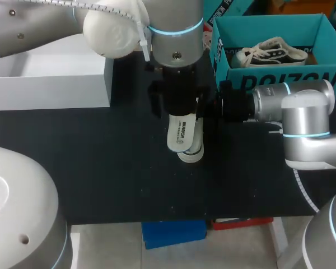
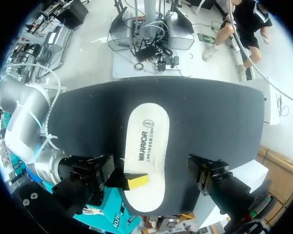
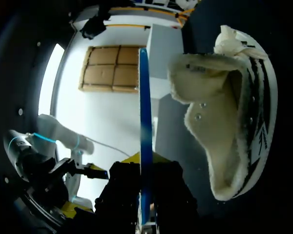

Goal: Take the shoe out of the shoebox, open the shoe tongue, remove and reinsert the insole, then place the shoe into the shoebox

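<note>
White, blue-backed insole [image 1: 179,133] is pinched at one side by the right end effector [image 1: 211,106], over the fleece-lined black-and-white shoe [image 1: 192,153] lying mid-surface [image 1: 101,168], likely lined up for reinsertion. The left end effector [image 1: 179,107] hangs above it, fingers spread wide and empty, seemingly ready to help. The teal cardboard shoebox [image 1: 269,78] waits far right.

Shoe [image 1: 274,51] in shoebox [image 1: 238,75]; insole [image 1: 181,131] mid-table, left of it.
</note>
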### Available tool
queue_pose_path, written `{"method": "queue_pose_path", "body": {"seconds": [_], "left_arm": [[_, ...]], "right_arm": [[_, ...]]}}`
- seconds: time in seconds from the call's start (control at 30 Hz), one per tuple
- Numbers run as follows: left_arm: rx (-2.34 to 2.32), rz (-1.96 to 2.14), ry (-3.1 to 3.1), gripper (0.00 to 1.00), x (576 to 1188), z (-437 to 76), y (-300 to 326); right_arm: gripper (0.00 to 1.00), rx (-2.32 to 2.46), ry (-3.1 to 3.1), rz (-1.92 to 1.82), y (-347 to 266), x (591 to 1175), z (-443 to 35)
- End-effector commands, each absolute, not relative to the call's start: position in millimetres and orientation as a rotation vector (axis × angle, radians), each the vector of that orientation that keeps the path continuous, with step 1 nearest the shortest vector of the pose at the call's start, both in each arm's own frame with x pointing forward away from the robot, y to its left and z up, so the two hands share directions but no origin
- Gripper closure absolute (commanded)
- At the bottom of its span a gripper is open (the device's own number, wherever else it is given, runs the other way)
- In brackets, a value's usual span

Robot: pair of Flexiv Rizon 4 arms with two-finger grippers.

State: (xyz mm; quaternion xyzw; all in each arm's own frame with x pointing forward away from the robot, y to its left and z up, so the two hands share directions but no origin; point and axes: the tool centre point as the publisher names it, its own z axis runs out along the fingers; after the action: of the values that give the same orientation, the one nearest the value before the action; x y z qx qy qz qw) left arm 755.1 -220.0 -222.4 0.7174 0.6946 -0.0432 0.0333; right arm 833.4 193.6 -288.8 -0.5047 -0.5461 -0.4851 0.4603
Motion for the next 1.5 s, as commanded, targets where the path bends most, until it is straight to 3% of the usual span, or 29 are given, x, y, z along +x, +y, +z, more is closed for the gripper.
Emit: {"method": "queue_pose_path", "body": {"seconds": [0.03, 1.5], "left_arm": [[2.19, -0.124, 2.118, 0.0, 751.5, -223.0, -216.8], [1.938, -1.114, 1.754, 0.0, 751.1, -203.5, -190.7]], "right_arm": [[1.0, -1.246, -1.344, -1.195, 194.9, 833.0, -288.9], [1.0, -1.246, -1.344, -1.195, 194.9, 833.0, -288.9]]}}
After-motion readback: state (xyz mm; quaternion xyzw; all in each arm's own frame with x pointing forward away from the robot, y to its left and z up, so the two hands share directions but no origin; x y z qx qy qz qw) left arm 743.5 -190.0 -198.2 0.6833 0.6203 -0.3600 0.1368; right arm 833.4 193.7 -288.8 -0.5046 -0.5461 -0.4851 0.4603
